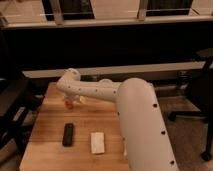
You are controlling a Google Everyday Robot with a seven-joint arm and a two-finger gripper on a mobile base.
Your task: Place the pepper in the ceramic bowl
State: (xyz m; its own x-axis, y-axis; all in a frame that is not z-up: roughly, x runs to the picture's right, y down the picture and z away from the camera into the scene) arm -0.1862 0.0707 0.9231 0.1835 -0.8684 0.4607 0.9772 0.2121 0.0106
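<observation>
The pepper (67, 104), small and red-orange, lies on the wooden table (47, 150) near its far left part. My white arm reaches across the table from the right, and its wrist bends down over the pepper. The gripper (73, 99) hangs under that wrist, right at the pepper and mostly hidden by the arm; it stands open and I cannot tell whether it touches the pepper. The ceramic bowl is hidden from view.
A black rectangular block (67, 134) and a white flat packet (97, 142) lie on the near half of the table. A pale rounded thing (104, 80) peeks over the arm. A dark chair (12, 102) stands left, an office chair (205, 95) right.
</observation>
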